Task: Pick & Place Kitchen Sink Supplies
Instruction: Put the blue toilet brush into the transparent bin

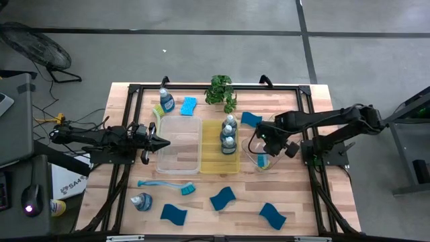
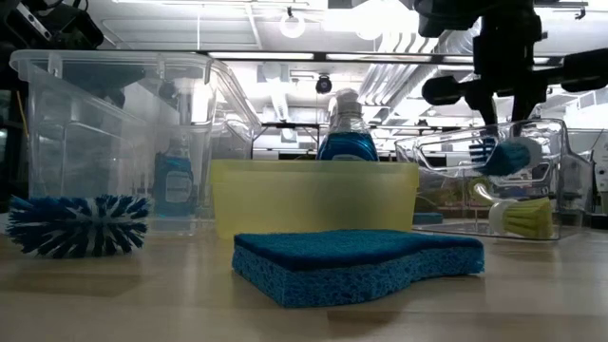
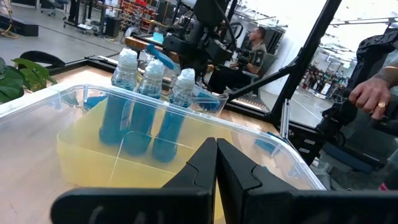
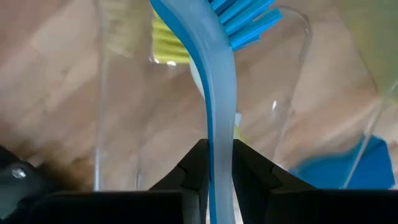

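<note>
Right wrist view: right claw pinches narrowly the blue dish brush handle above a small clear tray; left claw is closed, empty.

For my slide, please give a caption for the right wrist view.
Right gripper holds a blue-bristled, pale-handled dish brush above a clear plastic tray.

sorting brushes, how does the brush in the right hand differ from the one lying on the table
The held blue brush hangs pinched in the right hand over the clear tray, bristles down. The loose blue brush lies flat on the table, untouched. Both are long-handled with blue bristles.
</note>
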`<action>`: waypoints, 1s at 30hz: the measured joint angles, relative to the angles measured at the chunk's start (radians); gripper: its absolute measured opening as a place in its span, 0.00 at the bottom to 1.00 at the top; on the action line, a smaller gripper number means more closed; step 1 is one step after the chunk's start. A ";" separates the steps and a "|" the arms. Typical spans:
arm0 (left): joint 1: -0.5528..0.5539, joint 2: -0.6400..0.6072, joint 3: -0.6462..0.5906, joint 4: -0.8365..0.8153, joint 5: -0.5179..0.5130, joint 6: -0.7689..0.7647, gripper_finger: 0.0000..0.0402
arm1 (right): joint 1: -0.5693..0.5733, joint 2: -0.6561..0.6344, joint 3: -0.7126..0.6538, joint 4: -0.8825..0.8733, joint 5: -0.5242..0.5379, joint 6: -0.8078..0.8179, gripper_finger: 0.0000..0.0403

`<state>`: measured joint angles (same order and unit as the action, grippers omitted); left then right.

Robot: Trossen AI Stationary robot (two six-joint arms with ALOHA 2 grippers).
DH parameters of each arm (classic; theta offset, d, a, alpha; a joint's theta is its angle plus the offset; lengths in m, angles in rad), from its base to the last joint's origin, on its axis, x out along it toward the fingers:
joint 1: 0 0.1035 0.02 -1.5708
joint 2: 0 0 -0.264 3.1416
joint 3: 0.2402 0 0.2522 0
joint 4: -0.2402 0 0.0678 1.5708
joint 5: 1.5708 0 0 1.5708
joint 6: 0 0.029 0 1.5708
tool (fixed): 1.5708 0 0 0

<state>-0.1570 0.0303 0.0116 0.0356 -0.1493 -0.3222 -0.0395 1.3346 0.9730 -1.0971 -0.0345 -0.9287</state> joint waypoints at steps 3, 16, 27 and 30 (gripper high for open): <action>0.000 0.000 0.000 0.000 0.000 0.000 0.01 | -0.009 0.000 0.000 0.027 -0.032 0.001 0.12; 0.000 0.000 0.000 0.000 0.000 0.000 0.01 | -0.046 0.000 0.000 0.059 -0.050 -0.015 0.13; 0.000 0.000 0.000 0.000 0.000 0.000 0.01 | -0.046 0.000 0.000 0.059 -0.049 -0.041 0.18; 0.000 0.000 0.000 0.000 0.000 0.000 0.01 | -0.046 0.000 0.000 0.062 -0.049 -0.040 0.20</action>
<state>-0.1572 0.0302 0.0116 0.0355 -0.1493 -0.3222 -0.0856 1.3346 0.9730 -1.0354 -0.0831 -0.9691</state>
